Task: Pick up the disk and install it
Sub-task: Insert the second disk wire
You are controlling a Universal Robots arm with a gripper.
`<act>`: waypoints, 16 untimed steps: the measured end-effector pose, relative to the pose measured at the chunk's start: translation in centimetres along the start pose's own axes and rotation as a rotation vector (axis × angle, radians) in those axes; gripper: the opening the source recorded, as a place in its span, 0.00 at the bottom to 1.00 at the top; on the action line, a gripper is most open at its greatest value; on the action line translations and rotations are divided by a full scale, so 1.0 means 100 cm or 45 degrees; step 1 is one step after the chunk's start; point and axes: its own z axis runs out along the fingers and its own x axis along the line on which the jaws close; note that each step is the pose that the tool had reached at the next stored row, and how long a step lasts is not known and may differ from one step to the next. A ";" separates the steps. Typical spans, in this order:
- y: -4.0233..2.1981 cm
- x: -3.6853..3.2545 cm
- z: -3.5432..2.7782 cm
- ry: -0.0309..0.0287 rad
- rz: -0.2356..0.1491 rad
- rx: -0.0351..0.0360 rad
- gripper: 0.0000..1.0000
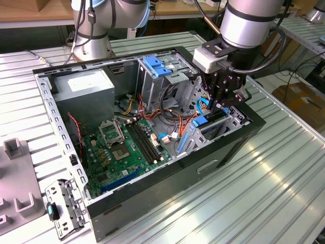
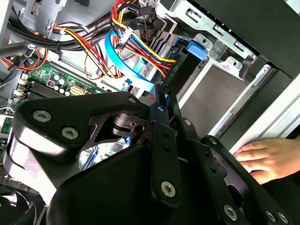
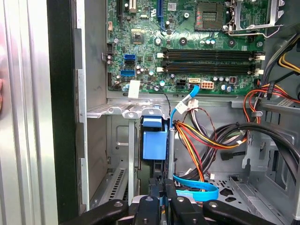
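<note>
Inside the open computer case (image 1: 231, 145), at the corner nearest the exterior view's right, the gripper (image 1: 222, 104) hangs from the grey arm (image 1: 249, 23) just above the low drive bay (image 1: 238, 119). Disk (image 1: 209, 122): dark drive with blue rails, standing on edge in that bay, its blue end tab facing the case interior; in the first wrist view the disk (image 3: 154, 143) sits upright in a narrow metal slot directly ahead of the fingers (image 3: 151, 206). Fingers: drawn close together around the top edge of the disk in the first wrist view; whether they actually clamp it cannot be told. Green motherboard (image 1: 127, 147): flat on the case floor, toward the exterior view's left of the bay. Tall metal cage (image 1: 165, 81): upright near the case's far wall, a blue latch (image 1: 155, 66) on top. Bundle of red, orange and yellow wires (image 2: 136, 40): between cage and bay, with a thin blue cable (image 3: 199, 190) curled beside the disk. Power supply (image 1: 84, 89): grey box in the far corner. A person's hand (image 2: 262, 159): resting on the edge of the ribbed counter, in the second wrist view. Metal bracket (image 1: 66, 206): loose on the ribbed counter (image 1: 274, 193), beside the case's near corner.
</note>
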 end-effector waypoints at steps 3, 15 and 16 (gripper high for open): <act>0.0000 0.0005 0.0001 -0.0032 0.000 0.0001 0.16; 0.0008 0.0109 0.0042 -0.0871 0.011 0.0016 0.16; 0.0008 0.0117 0.0046 -0.0927 0.012 0.0017 0.16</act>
